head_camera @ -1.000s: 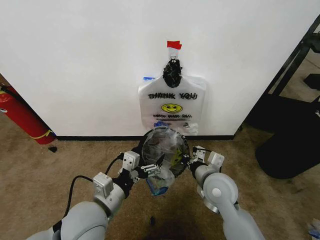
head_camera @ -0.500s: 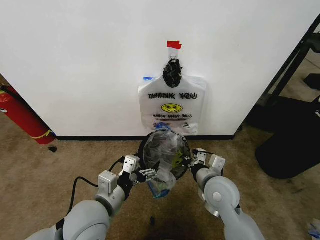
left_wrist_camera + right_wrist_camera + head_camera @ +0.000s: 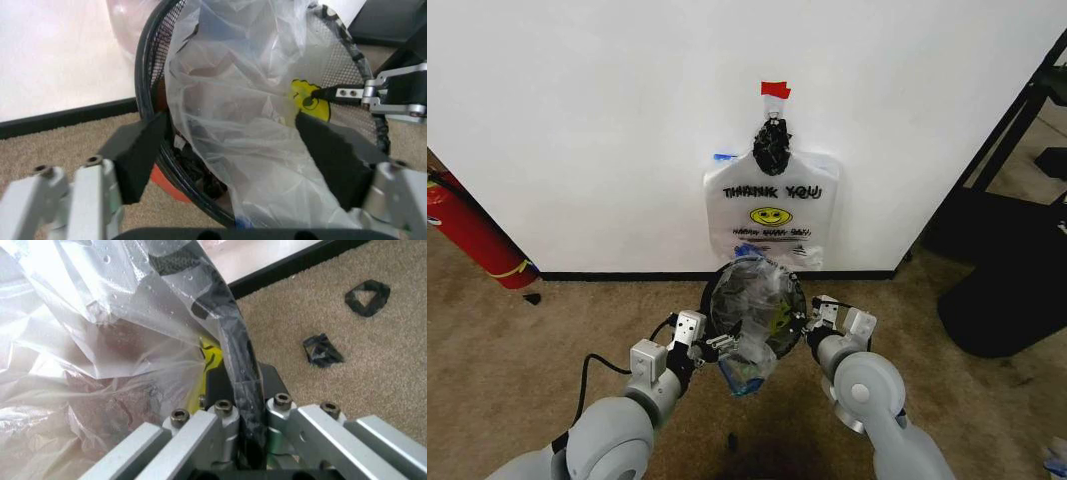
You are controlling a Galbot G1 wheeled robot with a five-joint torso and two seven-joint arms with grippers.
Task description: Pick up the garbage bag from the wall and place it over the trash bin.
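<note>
The garbage bag [image 3: 755, 312] lies bunched in the mouth of the trash bin [image 3: 715, 290], which stands on the carpet just in front of the wall, and both arms are down at the rim, apparently to get the film seated over the edge. The left pincer [image 3: 727, 345] sits at the near-left side of the rim; from its wrist its two dark pads stand spread wide, with the bin's mesh wall [image 3: 155, 55] and a fold of clear plastic [image 3: 233, 105] in the gap, touching neither pad as far as I can see. The right pincer [image 3: 812, 322] is at the opposite side, and its wrist view shows why: its fingers [image 3: 200, 435] are pressed together on the black rim [image 3: 230, 335], with the film over it pinched in too, so that side is pinned while the other hangs loose. A second bag [image 3: 772, 208] with the THANK YOU print and smiley hangs flat on the wall behind, under a strip of red tape [image 3: 775, 90], apart from the bin. Both forearms reach forward and low, elbows bent near the body, wrists angled inward toward the bin. I judge the draping half done: the plastic sits inside, not folded over all round. A fire extinguisher [image 3: 472, 235] leans far left.
</note>
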